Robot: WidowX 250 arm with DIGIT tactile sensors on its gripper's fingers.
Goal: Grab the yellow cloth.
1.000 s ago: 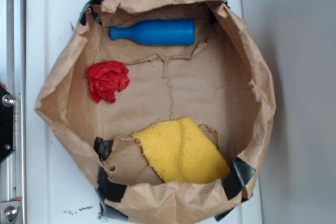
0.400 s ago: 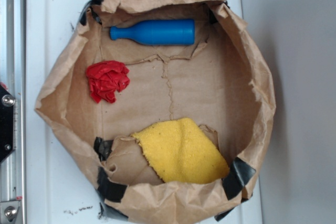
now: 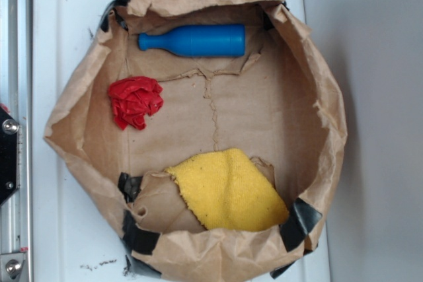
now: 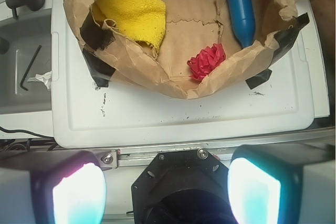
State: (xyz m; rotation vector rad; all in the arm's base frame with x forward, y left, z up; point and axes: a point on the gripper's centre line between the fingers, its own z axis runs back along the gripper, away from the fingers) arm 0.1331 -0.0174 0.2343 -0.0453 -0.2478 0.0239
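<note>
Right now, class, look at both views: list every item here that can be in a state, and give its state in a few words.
yellow cloth: lying flat in the bag, not held
red wad: crumpled, lying loose
blue bottle: lying on its side
paper bag: open, rim rolled down and taped
gripper: open, empty, outside the bag
</note>
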